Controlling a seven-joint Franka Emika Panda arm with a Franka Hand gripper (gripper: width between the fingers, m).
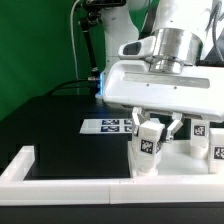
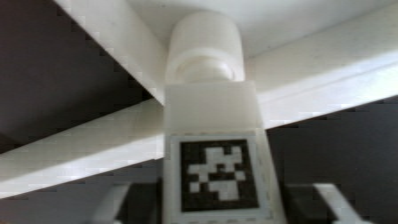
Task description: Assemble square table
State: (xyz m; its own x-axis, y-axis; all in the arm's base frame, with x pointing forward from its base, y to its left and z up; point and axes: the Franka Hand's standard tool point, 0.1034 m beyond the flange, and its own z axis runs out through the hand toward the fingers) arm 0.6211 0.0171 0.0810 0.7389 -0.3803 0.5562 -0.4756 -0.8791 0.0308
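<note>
Gripping: the gripper (image 1: 149, 137) has its two fingers closed on a tagged white leg (image 1: 148, 145), held upright at the exterior view's right; the wrist view shows the same leg (image 2: 217, 130) between the fingers (image 2: 331, 203), tag facing the camera
Tabletop: the white square tabletop (image 1: 165, 88) appears in the exterior view beneath the gripper, at the right; whether it lies flat or is propped cannot be told
Leg tip: in the wrist view the rounded end of the leg points at a white slab crossing the picture; contact with a socket cannot be confirmed
Other legs: at least one more tagged leg (image 1: 197, 132) stands just beside the held one, further to the exterior view's right
Surroundings: a white border rail (image 1: 70, 177) edges the black table (image 1: 60, 115); the marker board (image 1: 107, 126) lies flat, well clear
Progress: judged partway; other legs seen standing in the tabletop, so fewer than four fittings probably remain
</note>
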